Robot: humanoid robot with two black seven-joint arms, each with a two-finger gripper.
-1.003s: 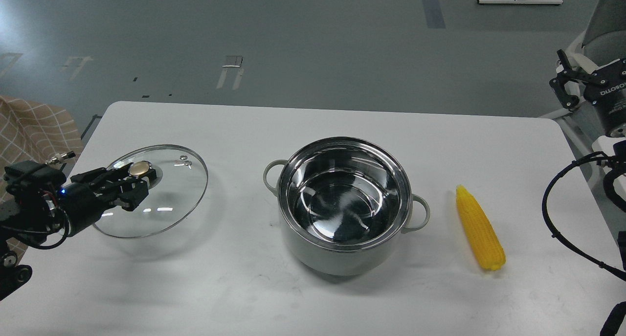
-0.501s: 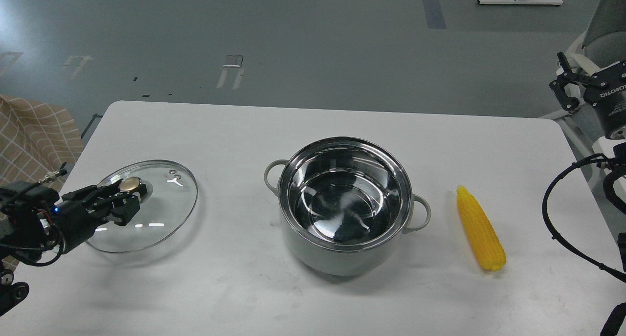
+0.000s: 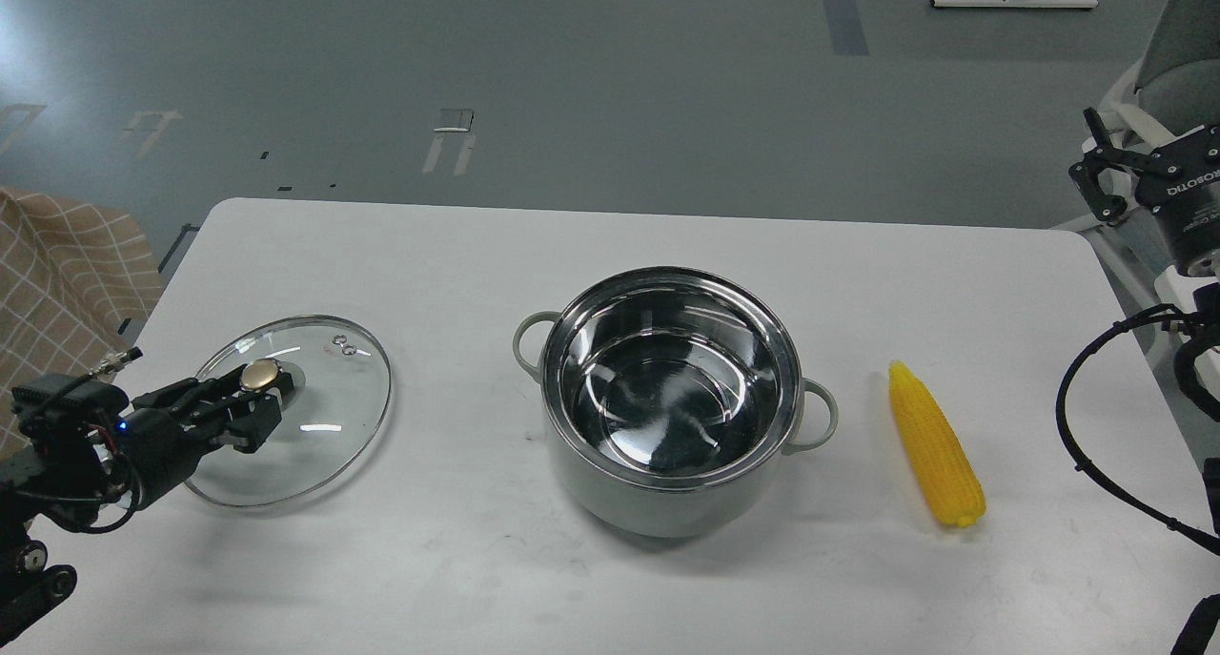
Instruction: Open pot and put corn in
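Observation:
The pale grey-green pot [image 3: 658,514] stands open in the middle of the white table, its shiny steel inside empty. The yellow corn cob [image 3: 937,457] lies on the table to the right of the pot, pointed end away from me. The glass lid [image 3: 319,431] with the gold knob [image 3: 259,376] lies at the left of the table. My left gripper [image 3: 265,399] is closed around that knob. My right gripper [image 3: 1096,173] is open and empty, raised off the table's far right corner, well away from the corn.
The white table [image 3: 496,245] has rounded corners, and its right edge runs well clear of the corn. A checked cloth [image 3: 57,264] hangs at the left. Black cables [image 3: 1077,417] of my right arm loop at the right edge.
My left gripper has lowered the lid from a raised, tilted hold down to the table at the left and still grips the knob. My right gripper has hardly moved.

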